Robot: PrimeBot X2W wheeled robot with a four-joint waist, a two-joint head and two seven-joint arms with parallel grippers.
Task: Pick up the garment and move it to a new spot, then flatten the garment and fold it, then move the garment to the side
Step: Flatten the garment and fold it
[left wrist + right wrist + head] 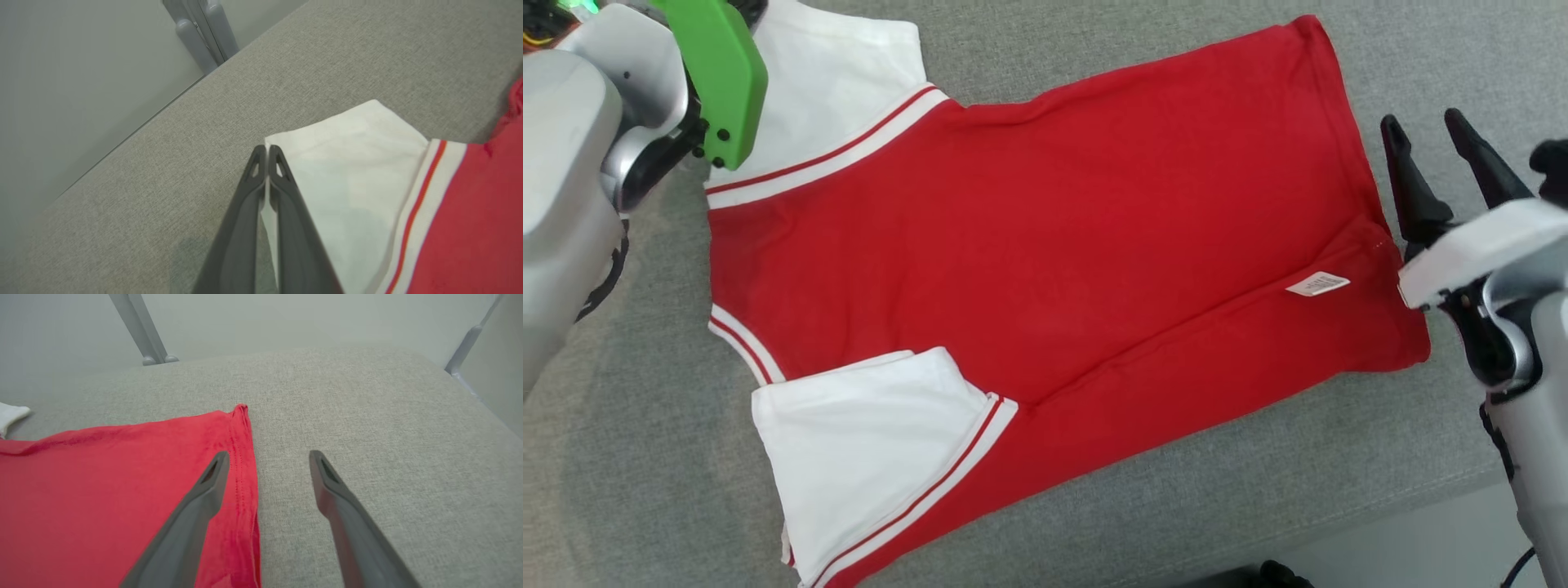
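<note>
The left arm comes in over the far left part of a grey fabric-covered surface (1258, 490). Its pale forearm and a green plastic cover (719, 73) sit above the far sleeve. The left gripper (266, 153) has its two dark fingers clenched on the outer edge of that white sleeve (351, 163), and a sliver of white cloth shows between them.

The right arm comes in from the right side. The right gripper (1421, 120) has its jaws released and spread wide, one finger over the hem and the other over bare surface.

One red cloth garment (1045, 245) with striped trim lies flat across the middle of the surface. Its long axis runs left to right, with the sleeve end toward the left side and the hem toward the right, tilted slightly away. It has two white sleeves, and one small white label (1317, 283) lies near the hem.
</note>
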